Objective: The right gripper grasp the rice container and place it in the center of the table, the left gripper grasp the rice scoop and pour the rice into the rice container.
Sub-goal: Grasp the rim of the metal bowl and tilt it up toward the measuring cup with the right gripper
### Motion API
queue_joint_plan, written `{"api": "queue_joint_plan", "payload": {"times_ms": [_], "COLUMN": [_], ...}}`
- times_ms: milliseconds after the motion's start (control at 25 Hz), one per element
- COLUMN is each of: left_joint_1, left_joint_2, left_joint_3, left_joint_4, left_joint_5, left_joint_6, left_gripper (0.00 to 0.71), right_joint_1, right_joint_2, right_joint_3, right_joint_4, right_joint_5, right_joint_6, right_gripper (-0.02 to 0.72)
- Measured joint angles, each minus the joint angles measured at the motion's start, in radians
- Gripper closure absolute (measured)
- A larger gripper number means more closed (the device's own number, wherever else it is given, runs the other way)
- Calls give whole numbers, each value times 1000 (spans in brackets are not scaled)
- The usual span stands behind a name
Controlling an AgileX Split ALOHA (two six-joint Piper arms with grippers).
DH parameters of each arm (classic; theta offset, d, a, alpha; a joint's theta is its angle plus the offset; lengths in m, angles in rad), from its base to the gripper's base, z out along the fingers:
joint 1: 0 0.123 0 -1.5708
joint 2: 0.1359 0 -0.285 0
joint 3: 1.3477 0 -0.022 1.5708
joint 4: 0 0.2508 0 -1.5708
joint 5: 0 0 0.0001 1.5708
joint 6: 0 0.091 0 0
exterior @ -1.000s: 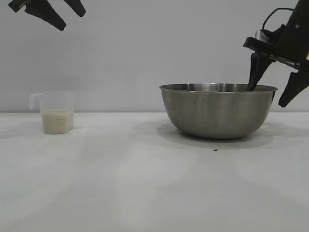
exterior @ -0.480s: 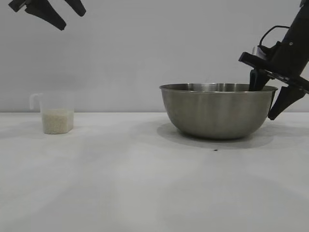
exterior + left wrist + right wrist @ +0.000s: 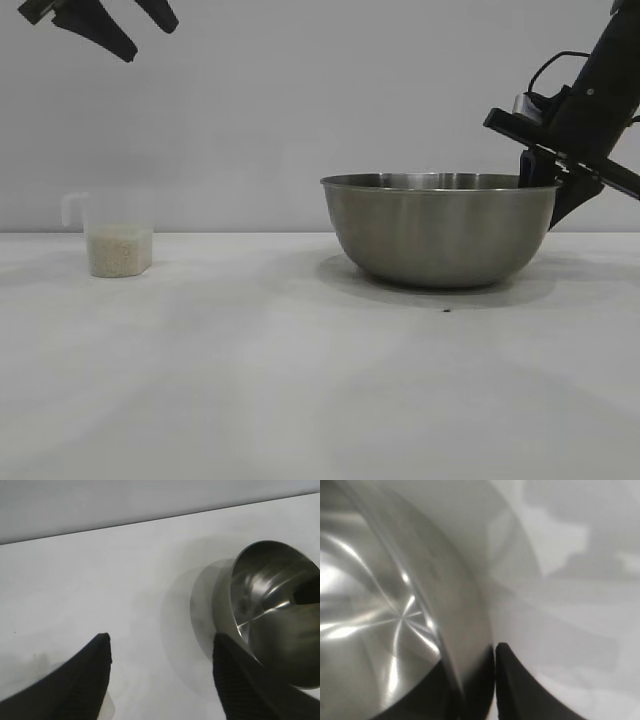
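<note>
The right gripper (image 3: 556,193) had its two claw fingers pinched across the wall of the rice container (image 3: 440,232), one finger down inside the steel bowl and the other against its outer side, at the part of the rim farthest from the rice scoop (image 3: 112,235). In the right wrist view the dark fingers (image 3: 470,690) met almost tip to tip over that thin rolled rim, so I judged the jaws nearly closed with the bowl's edge caught between them. The bowl stood on the table (image 3: 300,380), well apart from the scoop and off to the right arm's side of it. What the next move turned on seemed plain enough: the open middle of the table lay on the scoop's side of the bowl, so the bowl would have to be drawn that way across the white top, with the gripper trailing at the far rim and only that narrow pinch to steer a wide, round load. The scoop sat upright with rice (image 3: 118,250) filling its lower part, its loop handle turned away from the bowl. The left gripper (image 3: 128,28) hung high above the scoop, about half open and holding nothing, clearly the nearer arm to it.
</note>
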Motion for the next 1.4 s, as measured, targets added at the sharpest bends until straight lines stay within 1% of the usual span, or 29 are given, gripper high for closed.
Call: {"api": "queue_joint_plan", "payload": {"times_ms": [40,80,120,160,200,240,280,320,560,720,960,1160,1400], "left_joint_1": [0,0,0,0,0,0,0,0,0,0,0,0,0], "left_joint_2": [0,0,0,0,0,0,0,0,0,0,0,0,0], "left_joint_3": [0,0,0,0,0,0,0,0,0,0,0,0,0], "left_joint_4": [0,0,0,0,0,0,0,0,0,0,0,0,0], "left_joint_5": [0,0,0,0,0,0,0,0,0,0,12,32,33], "left_joint_6": [0,0,0,0,0,0,-2,-2,-6,-10,-12,-17,-18], "left_gripper": [325,325,325,325,325,325,325,325,325,325,325,325,325], "right_joint_1": [2,2,2,2,2,2,2,2,2,2,2,8,71], "right_joint_2": [0,0,0,0,2,2,5,8,11,11,-56,-105,-115], "right_joint_3": [0,0,0,0,0,0,0,0,0,0,0,0,0], "right_joint_4": [0,0,0,-5,-11,-16,-17,-17,-22,-23,-54,-71,-107], "right_joint_5": [0,0,0,0,0,-3,-8,-8,-4,15,41,62,64], "right_joint_6": [4,6,8,8,8,10,10,10,10,10,6,-17,-27], "right_gripper": [520,562,582,577,628,648,635,703,703,703,703,703,703]}}
